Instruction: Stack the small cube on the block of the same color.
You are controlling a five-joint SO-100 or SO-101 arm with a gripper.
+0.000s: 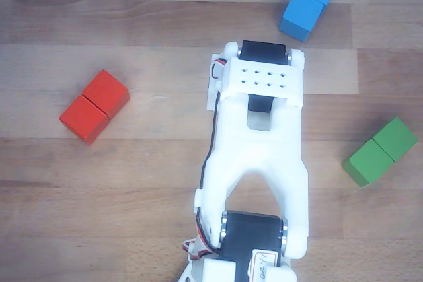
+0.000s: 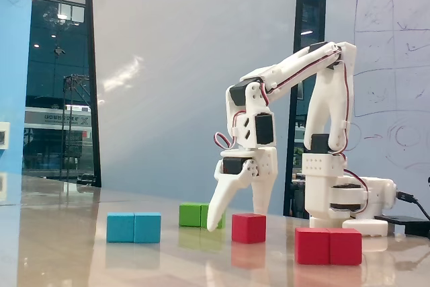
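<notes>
The pincer (image 2: 236,222) stood spread wide, grasping nothing, tips lowered to the desk (image 2: 67,247) around the small cube (image 2: 248,228). The red block (image 2: 328,246) lay well apart, nearer the camera in the fixed view.

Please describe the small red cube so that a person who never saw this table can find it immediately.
In the fixed view, find the white arm; its open gripper points down at the table. The small cube sits between the fingertips, before the green block. Unlike the red block further right, it is single, without seam.
</notes>
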